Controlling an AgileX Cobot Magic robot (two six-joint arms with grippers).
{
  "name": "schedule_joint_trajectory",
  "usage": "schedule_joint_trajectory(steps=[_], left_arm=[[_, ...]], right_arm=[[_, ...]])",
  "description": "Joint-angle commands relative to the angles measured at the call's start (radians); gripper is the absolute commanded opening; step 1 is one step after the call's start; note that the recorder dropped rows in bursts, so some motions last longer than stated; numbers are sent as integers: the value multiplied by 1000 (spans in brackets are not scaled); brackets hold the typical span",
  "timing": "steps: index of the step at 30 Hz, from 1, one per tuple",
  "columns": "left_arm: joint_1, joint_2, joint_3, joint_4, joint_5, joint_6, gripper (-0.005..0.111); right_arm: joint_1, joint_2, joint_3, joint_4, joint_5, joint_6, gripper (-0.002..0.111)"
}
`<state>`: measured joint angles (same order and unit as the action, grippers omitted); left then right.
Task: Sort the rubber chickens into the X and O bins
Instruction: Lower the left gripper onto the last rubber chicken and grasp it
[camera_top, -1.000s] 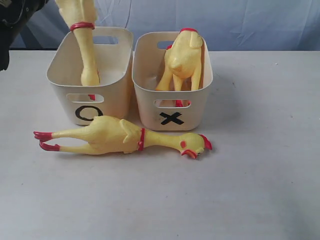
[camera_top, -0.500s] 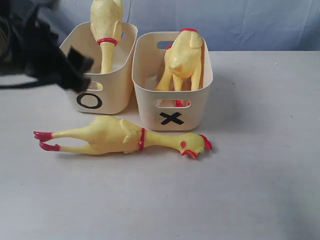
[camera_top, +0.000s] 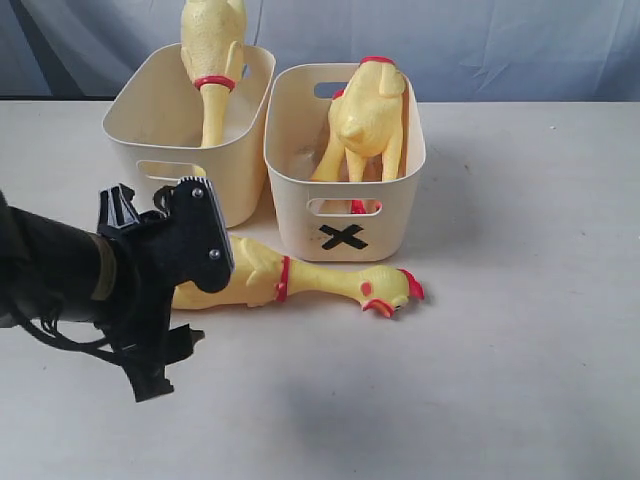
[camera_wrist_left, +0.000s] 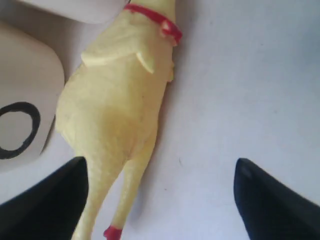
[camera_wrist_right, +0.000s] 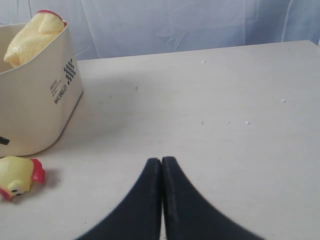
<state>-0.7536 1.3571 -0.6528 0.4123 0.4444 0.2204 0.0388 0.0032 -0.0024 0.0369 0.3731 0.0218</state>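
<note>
Jaws spread, the left gripper (camera_wrist_left: 161, 170) is hovering over the rubber chicken (camera_wrist_left: 115, 110) on the counter (camera_top: 500, 380), likely needing to drop and clamp its body; the right gripper (camera_wrist_right: 161, 165) is idling, jaws pressed together.

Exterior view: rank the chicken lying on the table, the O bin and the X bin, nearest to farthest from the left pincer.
1. The chicken lying on the table: directly under the open left pincer.
2. The O bin: just behind, on the left.
3. The X bin: farther right.
</note>
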Motion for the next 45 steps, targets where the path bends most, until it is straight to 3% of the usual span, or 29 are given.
schedule_joint_trajectory(steps=[1, 6, 10, 14, 17, 20, 24, 25, 29, 34, 40, 45], left_arm=[[-6, 81, 3, 270, -67, -242, 82], [-6, 162, 1, 492, -171, -458, 86], [-6, 243, -25, 628, -98, -647, 89], [-6, 318, -47, 652, -102, -666, 88], [-6, 343, -50, 559, -162, -670, 81], [-6, 345, -50, 463, -184, -670, 62], [-6, 345, -50, 372, -114, -666, 10], [-6, 345, -50, 359, -88, -659, 1], [-6, 345, -48, 269, 30, -621, 0], [-6, 304, -48, 35, 169, -406, 0], [-6, 122, -48, -273, 62, -220, 0], [-6, -89, -48, -412, -21, -153, 0]], right_arm=[[3, -3, 2, -2, -10, -2, 0], [3, -3, 2, -2, -10, -2, 0], [3, -3, 2, -2, -10, -2, 0], [3, -3, 2, 0, -8, -2, 0], [3, -3, 2, 0, -8, -2, 0], [3, -3, 2, 0, -8, -2, 0], [3, -3, 2, 0, -8, -2, 0], [3, -3, 2, 0, -8, -2, 0], [3, -3, 2, 0, -8, -2, 0], [3, -3, 2, 0, -10, -2, 0], [3, -3, 2, 0, -10, -2, 0], [3, -3, 2, 0, -10, -2, 0]])
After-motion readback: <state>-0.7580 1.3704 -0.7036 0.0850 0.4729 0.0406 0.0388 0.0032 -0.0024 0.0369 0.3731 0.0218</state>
